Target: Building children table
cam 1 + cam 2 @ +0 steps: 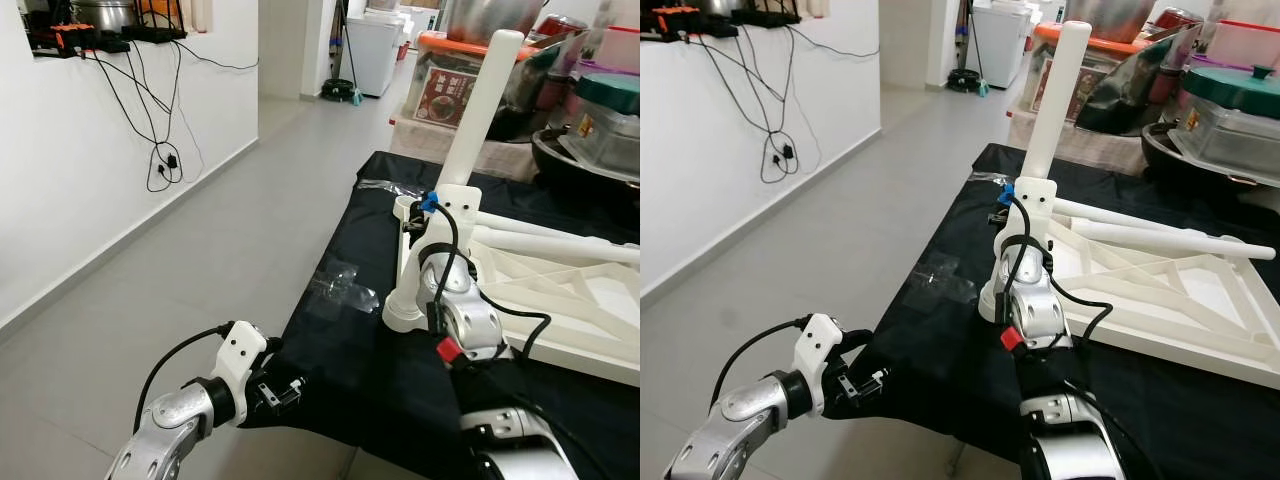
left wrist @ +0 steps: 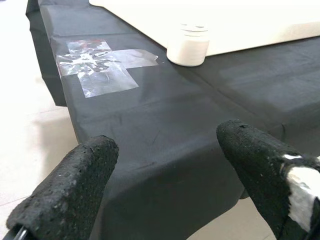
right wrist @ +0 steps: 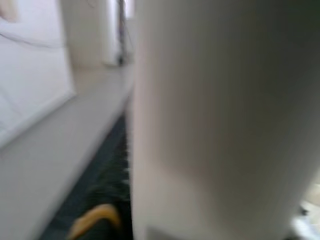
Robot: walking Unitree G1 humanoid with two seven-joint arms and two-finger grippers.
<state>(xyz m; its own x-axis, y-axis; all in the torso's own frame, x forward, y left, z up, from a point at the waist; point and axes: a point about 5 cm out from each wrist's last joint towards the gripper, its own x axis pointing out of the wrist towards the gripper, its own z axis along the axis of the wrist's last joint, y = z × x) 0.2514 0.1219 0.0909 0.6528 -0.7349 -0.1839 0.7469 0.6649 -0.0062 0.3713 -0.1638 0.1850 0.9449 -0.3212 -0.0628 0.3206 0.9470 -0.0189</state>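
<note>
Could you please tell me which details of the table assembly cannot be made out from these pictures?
- Right gripper: head views, its wrist and camera mount hide the fingers against the upright white table leg; the grip cannot be confirmed.
- That leg: right wrist view, too close and blurred.
- Leg's joint with the white tabletop frame: head views, hidden behind the right arm.
- Frame's near right corner: cut off by the picture edge.
- Left gripper: open above the black cloth.
</note>
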